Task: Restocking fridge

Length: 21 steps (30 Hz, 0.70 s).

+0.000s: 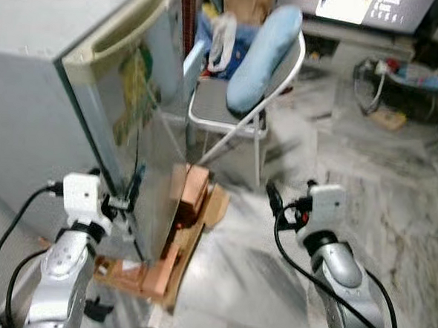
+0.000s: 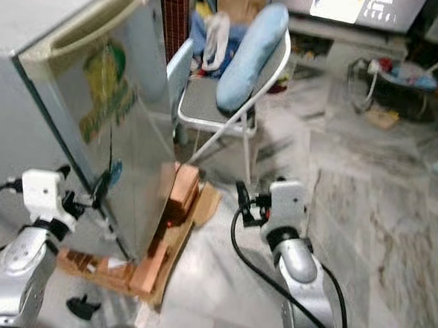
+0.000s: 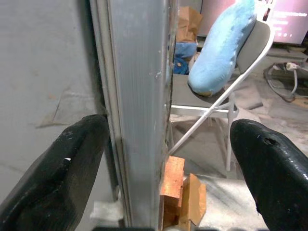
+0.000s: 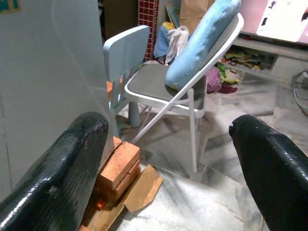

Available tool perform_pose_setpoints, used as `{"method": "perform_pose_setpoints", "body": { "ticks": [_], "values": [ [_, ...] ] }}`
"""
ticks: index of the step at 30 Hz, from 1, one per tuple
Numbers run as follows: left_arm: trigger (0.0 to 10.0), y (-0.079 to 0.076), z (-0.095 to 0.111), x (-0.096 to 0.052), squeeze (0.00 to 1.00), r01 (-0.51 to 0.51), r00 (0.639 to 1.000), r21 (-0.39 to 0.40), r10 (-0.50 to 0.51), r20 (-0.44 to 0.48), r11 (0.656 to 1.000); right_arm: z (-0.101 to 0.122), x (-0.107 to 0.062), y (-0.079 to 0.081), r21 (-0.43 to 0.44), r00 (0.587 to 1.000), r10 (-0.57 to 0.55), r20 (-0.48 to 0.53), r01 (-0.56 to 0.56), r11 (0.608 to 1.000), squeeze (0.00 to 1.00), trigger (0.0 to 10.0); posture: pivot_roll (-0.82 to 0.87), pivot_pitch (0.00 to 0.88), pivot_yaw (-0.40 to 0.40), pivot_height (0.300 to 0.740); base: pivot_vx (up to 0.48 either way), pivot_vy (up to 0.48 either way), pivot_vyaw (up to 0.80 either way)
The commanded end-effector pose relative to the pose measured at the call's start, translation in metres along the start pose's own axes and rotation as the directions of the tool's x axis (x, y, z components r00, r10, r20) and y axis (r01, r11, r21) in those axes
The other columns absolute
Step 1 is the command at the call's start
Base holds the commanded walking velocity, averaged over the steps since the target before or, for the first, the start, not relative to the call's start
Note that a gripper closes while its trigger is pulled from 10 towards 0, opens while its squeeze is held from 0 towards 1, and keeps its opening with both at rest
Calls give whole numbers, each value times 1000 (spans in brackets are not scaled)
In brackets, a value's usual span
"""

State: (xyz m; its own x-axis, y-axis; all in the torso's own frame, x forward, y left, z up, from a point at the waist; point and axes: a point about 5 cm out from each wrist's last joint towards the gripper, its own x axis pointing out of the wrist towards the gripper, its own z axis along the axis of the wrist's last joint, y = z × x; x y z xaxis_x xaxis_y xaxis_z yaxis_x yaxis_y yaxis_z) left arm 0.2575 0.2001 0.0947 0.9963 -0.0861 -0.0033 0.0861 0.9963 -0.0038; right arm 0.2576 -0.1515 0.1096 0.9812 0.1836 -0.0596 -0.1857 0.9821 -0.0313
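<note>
Fridge (image 1: 75, 88) stands shut on bricks (image 1: 191, 196) and cardboard, lifted off the floor. Left gripper (image 3: 163, 163) straddles its door edge, spread wide, probably to pull it open. Right gripper (image 4: 163, 159) hovers nearby, open and empty.

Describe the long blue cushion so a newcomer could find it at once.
Start at the silver fridge on the left; just beyond its door edge stands a white folding chair with a grey seat. The cushion leans upright against that chair's backrest, its lower end resting on the seat. It is the only long, rounded, pale blue soft thing there, unlike the white bag beside it.
</note>
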Motion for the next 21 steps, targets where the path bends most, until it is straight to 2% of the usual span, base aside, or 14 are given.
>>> {"method": "perform_pose_setpoints", "body": {
  "ticks": [1,7,12,16,21],
  "values": [
    [10000,0,2,4,0,20,1000,12,-20,-4,1000,0,0,-2,-8,1000,-11,2,11,1000,0,10000,13,64,-42,740,0,0,0],
    [10000,-1,5,20,0,66,998,20,-66,-12,998,0,-1,-3,-10,1000,-23,-1,23,1000,0,10000,9,63,-41,740,0,0,0],
    [10000,0,4,36,0,73,997,20,-72,-23,997,1,-3,-3,-4,1000,-27,-1,27,1000,0,10000,-8,63,-35,740,0,0,0],
    [10000,-2,3,44,0,79,997,28,-79,-23,996,2,-5,-2,-3,1000,-22,-5,22,1000,0,10000,-15,67,-37,740,0,0,0],
    [10000,-2,5,64,0,66,998,44,-65,-19,997,2,-6,-4,-7,1000,-24,-8,24,1000,0,10000,-32,72,-41,740,0,0,0]
  ]
}}
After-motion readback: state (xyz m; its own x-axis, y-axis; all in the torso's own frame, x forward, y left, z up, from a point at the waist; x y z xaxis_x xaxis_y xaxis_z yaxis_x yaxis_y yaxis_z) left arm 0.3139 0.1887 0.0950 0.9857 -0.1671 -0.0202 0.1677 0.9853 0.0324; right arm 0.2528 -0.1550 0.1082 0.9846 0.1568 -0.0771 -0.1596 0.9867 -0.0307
